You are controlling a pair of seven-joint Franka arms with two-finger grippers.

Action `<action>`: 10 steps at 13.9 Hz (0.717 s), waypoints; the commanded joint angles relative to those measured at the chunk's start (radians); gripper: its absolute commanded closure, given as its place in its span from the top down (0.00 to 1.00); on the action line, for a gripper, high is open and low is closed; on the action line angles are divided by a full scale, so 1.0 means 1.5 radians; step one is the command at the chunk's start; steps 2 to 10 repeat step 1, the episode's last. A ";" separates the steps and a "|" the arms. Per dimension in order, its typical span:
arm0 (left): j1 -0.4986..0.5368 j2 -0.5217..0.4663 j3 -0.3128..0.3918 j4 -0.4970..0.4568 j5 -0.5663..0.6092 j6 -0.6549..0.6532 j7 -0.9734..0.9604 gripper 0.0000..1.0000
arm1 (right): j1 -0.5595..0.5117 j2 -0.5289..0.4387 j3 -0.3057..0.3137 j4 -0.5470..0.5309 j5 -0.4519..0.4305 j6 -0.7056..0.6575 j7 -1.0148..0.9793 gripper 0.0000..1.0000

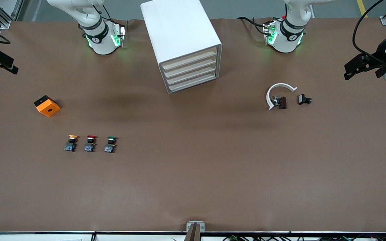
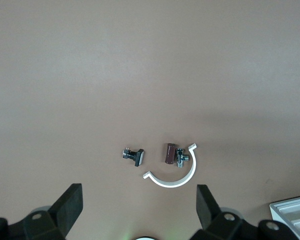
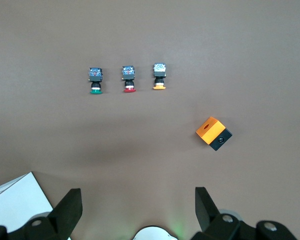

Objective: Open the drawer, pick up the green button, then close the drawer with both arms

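Observation:
The white cabinet (image 1: pixel 183 43) stands between the arm bases, and its four cream drawer fronts (image 1: pixel 191 72) are all shut. The green-capped button (image 1: pixel 110 144) lies on the table at the end of a row with a red-capped button (image 1: pixel 90 143) and a yellow-capped button (image 1: pixel 71 143). The green one also shows in the right wrist view (image 3: pixel 95 80). My right gripper (image 3: pixel 137 196) is open and empty, high over the table's right-arm end. My left gripper (image 2: pixel 139 195) is open and empty, high over the table's left-arm end; it also shows in the front view (image 1: pixel 360 67).
An orange and black box (image 1: pixel 47 106) lies toward the right arm's end. A white C-shaped clamp (image 1: pixel 278 92) and two small dark parts (image 1: pixel 281 102) (image 1: pixel 304 99) lie toward the left arm's end. A cabinet corner shows in each wrist view (image 2: pixel 292 212) (image 3: pixel 15 200).

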 commanded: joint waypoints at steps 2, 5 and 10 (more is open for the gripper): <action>0.003 0.007 0.000 0.015 -0.009 -0.011 0.008 1.00 | 0.001 -0.035 0.002 -0.041 0.009 0.015 0.014 1.00; 0.003 0.007 0.000 0.015 -0.009 -0.011 0.008 1.00 | 0.001 -0.035 0.002 -0.041 0.009 0.015 0.014 1.00; 0.003 0.007 0.000 0.015 -0.009 -0.011 0.008 1.00 | 0.001 -0.035 0.002 -0.041 0.009 0.015 0.014 1.00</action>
